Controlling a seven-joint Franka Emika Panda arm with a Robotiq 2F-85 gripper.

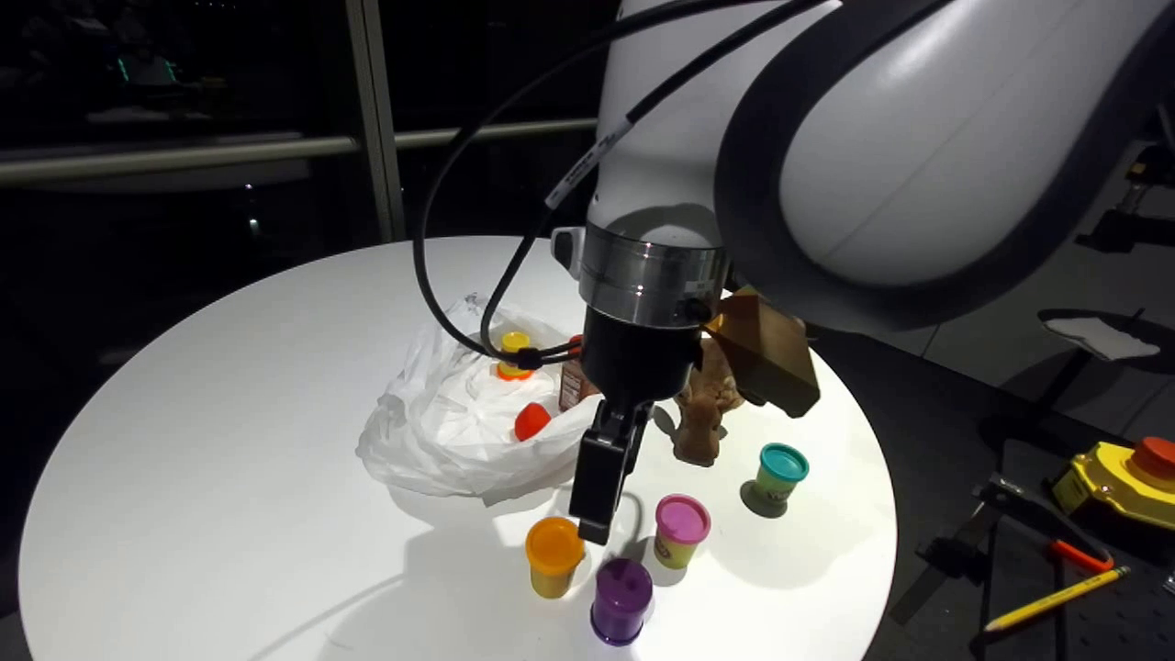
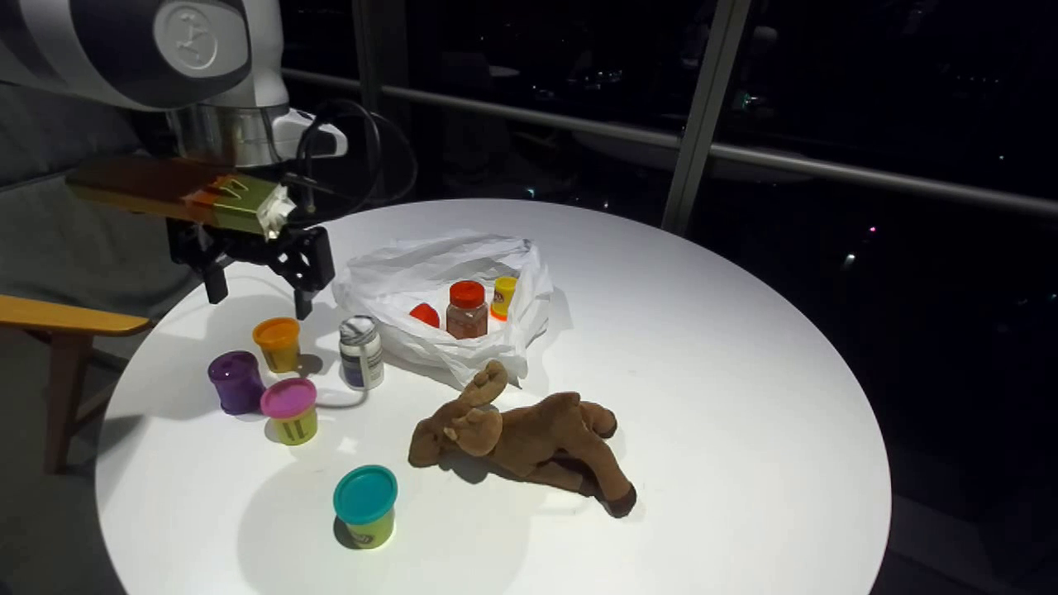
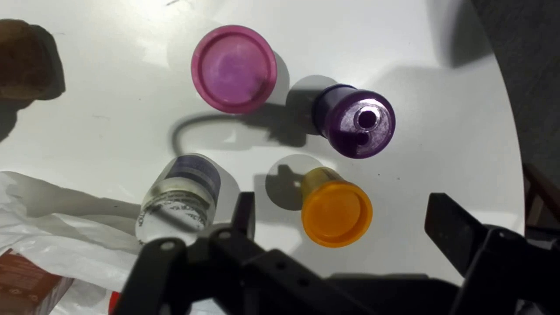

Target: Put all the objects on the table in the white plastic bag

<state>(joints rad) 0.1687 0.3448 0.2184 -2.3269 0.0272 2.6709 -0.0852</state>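
Note:
My gripper is open and empty above the table. In the wrist view an orange-lidded tub shows between the fingers, below them and untouched. A purple tub, a pink-lidded tub and a white bottle stand around it. A teal-lidded tub and a brown plush moose are nearer the front in an exterior view. The white plastic bag lies open. It holds a red-capped jar, a yellow tub and a red item. The bottle is hidden behind my gripper in an exterior view.
The round white table has its edge close to the purple tub. A window rail runs behind the table. A wooden chair and a yellow emergency-stop box stand off the table. A loose cable hangs by my wrist.

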